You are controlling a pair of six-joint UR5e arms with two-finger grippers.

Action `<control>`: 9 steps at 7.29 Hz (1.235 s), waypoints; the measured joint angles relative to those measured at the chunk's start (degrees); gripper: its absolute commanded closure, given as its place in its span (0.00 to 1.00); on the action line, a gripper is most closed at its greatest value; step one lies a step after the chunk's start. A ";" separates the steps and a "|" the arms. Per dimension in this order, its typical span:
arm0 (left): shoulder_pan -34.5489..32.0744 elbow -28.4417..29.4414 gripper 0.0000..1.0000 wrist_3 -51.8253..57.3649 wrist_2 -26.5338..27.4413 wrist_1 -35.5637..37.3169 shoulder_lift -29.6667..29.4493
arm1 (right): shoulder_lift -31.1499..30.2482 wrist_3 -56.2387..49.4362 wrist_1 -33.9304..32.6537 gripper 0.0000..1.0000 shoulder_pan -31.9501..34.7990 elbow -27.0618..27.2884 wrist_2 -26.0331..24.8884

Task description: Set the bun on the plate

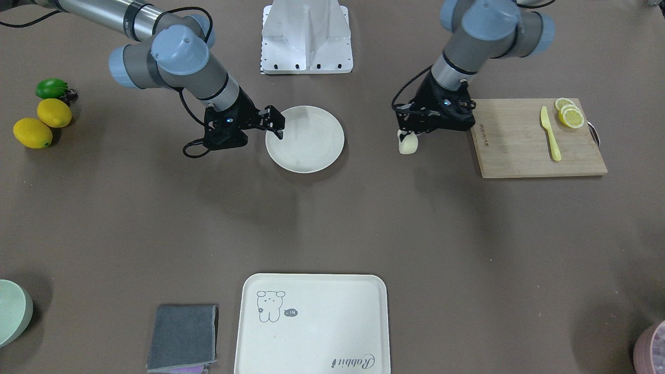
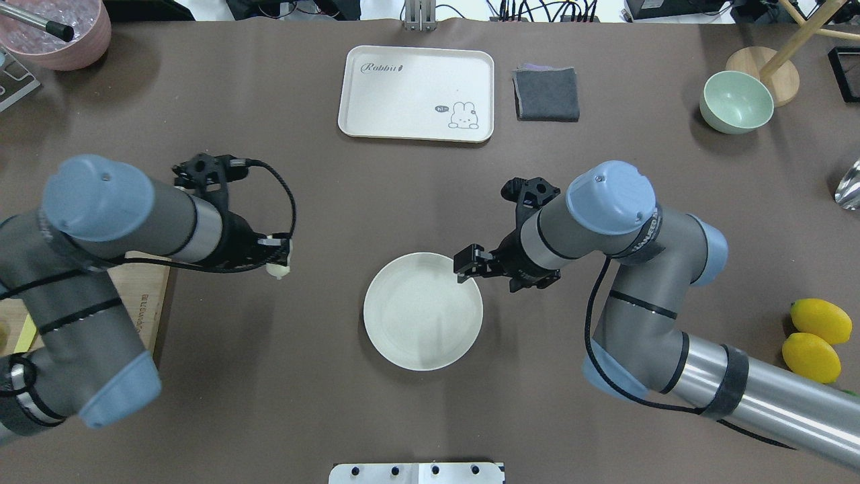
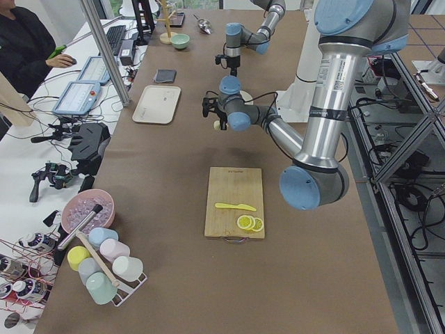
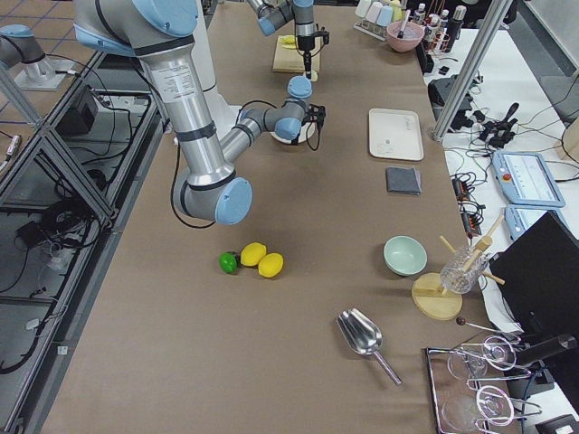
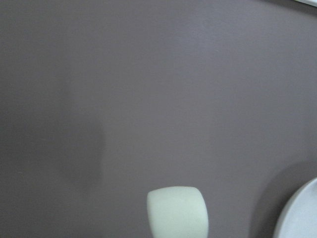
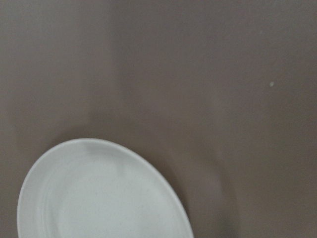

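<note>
While the left gripper (image 1: 410,131) is clenched on the bun (image 1: 408,144), I see the pale lump hanging from its fingertips near the edge of the board (image 1: 519,150), well above the table and well apart from the plate (image 1: 311,150). The bun's underside does not touch the table. I judge the bun light, soft and smooth-skinned, so a hard squeeze could dent it or let it slip. The hold across its upper end looks right to me, and a gentle release close over the dish should keep it from rolling. The plate lies bare at the table's centre, with open table between it and the bun. The right gripper (image 1: 278,127) hovers over the plate's rim on the side away from the bun. Its wrist camera shows only plate and table, and I cannot tell whether its jaws are parted or closed. That gripper is the one thing I would watch, because a carry that overshoots the plate's middle would bring the two arms close together. A yellow knife (image 1: 549,132) and lemon slices (image 1: 570,114) lie on the board, beyond the left arm and out of the path. The tray (image 1: 311,337), the folded cloth (image 1: 183,335), the lemons (image 1: 41,122) and the green bowl (image 2: 736,102) sit well away.
</note>
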 measured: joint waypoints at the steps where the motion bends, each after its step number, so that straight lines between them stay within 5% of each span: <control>1: 4.43 1.38 0.80 -2.61 4.51 3.69 -5.12 | -1.64 -2.53 -0.07 0.00 4.09 0.10 3.48; 3: 10.22 8.34 0.80 -7.94 10.04 5.69 -14.47 | -6.77 -12.29 -0.11 0.00 12.23 0.02 9.54; 4: 12.29 11.58 0.73 -9.35 12.12 5.75 -17.71 | -9.01 -16.32 -0.14 0.00 15.13 -0.19 11.24; 5: 13.84 14.18 0.54 -9.93 13.42 5.74 -20.12 | -10.59 -19.39 -0.20 0.00 17.16 -0.52 12.15; 9: 14.76 17.75 0.28 -9.86 15.64 5.74 -22.13 | -13.72 -25.12 -0.21 0.00 22.89 -1.38 13.67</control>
